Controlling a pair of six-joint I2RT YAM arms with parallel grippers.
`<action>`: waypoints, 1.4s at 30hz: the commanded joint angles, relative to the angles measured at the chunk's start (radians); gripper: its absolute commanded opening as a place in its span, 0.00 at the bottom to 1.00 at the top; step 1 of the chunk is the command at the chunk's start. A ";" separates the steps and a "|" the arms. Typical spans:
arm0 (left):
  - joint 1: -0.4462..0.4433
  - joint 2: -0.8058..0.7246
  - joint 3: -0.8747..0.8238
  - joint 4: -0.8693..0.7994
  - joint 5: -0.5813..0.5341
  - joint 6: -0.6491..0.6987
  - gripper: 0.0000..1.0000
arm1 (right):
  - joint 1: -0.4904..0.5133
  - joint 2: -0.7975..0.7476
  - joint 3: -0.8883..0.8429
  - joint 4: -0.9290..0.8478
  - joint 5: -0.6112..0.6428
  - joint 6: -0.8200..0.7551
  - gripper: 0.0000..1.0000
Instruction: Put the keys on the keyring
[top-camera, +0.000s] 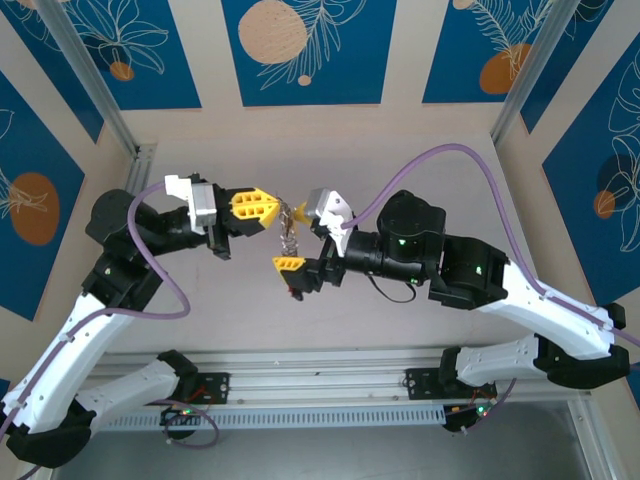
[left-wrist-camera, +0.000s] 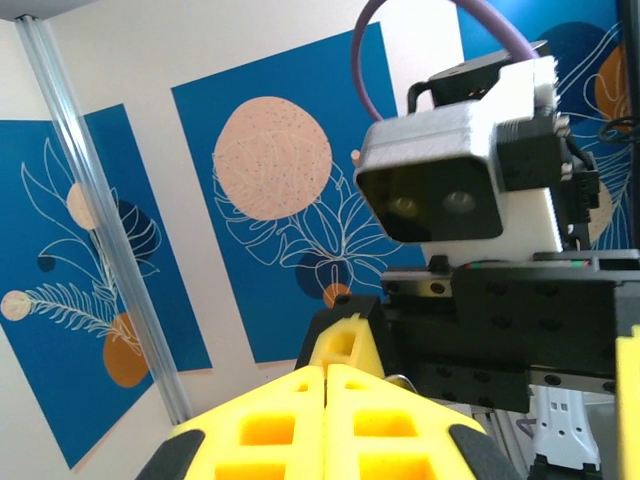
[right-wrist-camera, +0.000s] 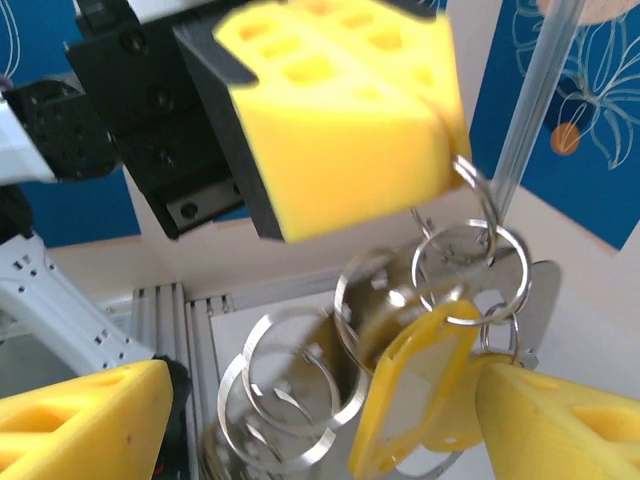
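Yellow left pincer (top-camera: 273, 207) pinching keyring (right-wrist-camera: 372, 310), right pincer (top-camera: 302, 236) agape

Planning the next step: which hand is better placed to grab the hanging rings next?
Right. The left hand is shut, pinching the top of the hanging keyring; the right hand is open, its fingers either side of the rings and yellow tag below.
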 joint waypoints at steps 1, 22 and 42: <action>-0.006 -0.012 -0.009 0.079 -0.045 -0.009 0.00 | 0.008 0.004 0.008 0.072 0.073 -0.009 0.80; -0.007 -0.028 -0.089 0.249 -0.022 -0.116 0.00 | -0.079 0.055 0.031 0.010 0.108 0.015 0.07; -0.007 0.118 0.504 -0.846 -0.287 0.205 0.41 | -0.081 0.017 0.055 -0.054 0.221 -0.184 0.00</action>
